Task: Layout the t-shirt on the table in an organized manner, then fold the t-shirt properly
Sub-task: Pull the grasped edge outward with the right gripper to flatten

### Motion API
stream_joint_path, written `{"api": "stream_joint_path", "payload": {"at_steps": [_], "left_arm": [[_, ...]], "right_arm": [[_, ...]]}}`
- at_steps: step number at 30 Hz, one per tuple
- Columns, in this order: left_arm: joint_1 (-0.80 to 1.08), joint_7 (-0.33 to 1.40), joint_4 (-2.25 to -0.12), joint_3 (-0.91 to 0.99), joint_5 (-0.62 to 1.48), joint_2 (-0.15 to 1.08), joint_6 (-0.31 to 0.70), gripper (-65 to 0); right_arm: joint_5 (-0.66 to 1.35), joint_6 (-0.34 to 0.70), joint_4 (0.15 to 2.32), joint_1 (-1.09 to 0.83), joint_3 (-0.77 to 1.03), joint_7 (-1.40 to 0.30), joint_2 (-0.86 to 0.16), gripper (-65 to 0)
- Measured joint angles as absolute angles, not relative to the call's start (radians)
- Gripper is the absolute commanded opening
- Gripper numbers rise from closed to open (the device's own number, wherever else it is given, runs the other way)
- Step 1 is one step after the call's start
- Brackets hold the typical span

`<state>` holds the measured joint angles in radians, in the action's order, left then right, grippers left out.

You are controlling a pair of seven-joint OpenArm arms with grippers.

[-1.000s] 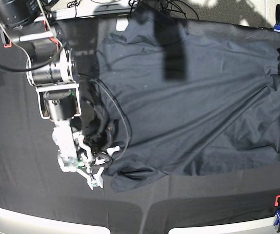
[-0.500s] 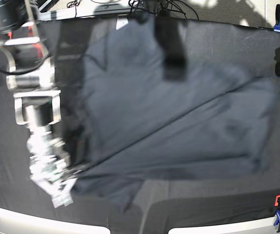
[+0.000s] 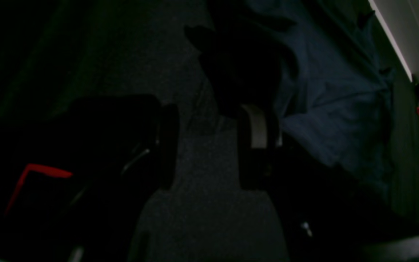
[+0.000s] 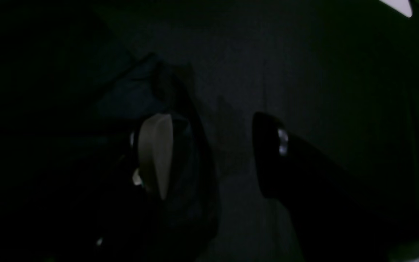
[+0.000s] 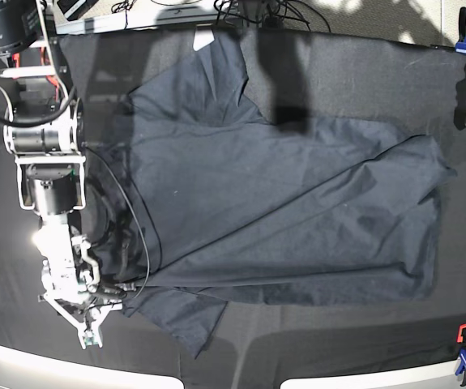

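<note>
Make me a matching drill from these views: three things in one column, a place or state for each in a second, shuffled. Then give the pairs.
Things:
1. t-shirt
2. right hand
3. blue clamp

Places or states:
A. open, at the shirt's lower corner
B. at the table corner
C. spread out but creased, one part folded over

Pairs: 1-C, 2-A, 3-B

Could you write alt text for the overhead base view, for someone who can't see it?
A large dark navy cloth t-shirt lies spread but creased on a matte black fabric table. At the left, a robot arm's tool reaches down by the shirt's lower-left corner.
</note>
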<state>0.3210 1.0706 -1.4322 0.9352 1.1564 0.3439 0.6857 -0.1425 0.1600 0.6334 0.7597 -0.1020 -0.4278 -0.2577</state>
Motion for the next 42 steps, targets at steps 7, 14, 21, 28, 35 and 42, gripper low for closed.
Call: {"api": "stream_joint_path", "payload": {"at_steps": [7, 14, 21, 28, 35, 42], "left_arm": [[0.321, 1.062, -1.432, 0.935, 1.156, 0.344, 0.686, -40.4], [0.319, 1.048, -1.432, 0.936, 1.156, 0.342, 0.686, -40.4], [0.318, 1.045, -1.432, 0.934, 1.156, 0.290, 0.686, -40.5], [0.313, 1.023, -1.433, 0.773, 1.190, 0.268, 0.686, -40.5], [0.313, 1.028, -1.433, 0.653, 1.190, 0.263, 0.686, -40.5], [0.313, 1.013, -1.480, 0.654, 1.193, 0.271, 0.686, -40.5]], "right_arm": [[-0.005, 0.358, 0.755, 0.739, -0.100, -0.653, -0.265, -31.2], [0.172, 0.430, 1.223, 0.477, -0.097, -0.913, -0.274, -31.2], [0.385, 0.429, 1.586, 0.149, 0.081, -1.040, -0.252, -31.2], [0.440, 0.442, 1.842, -0.126, 0.297, -1.095, -0.182, -31.2], [0.379, 0.448, 2.017, -0.303, 0.459, -1.120, -0.094, -31.2], [0.372, 0.448, 1.987, -0.324, 0.643, -1.089, -0.035, -31.2]]}}
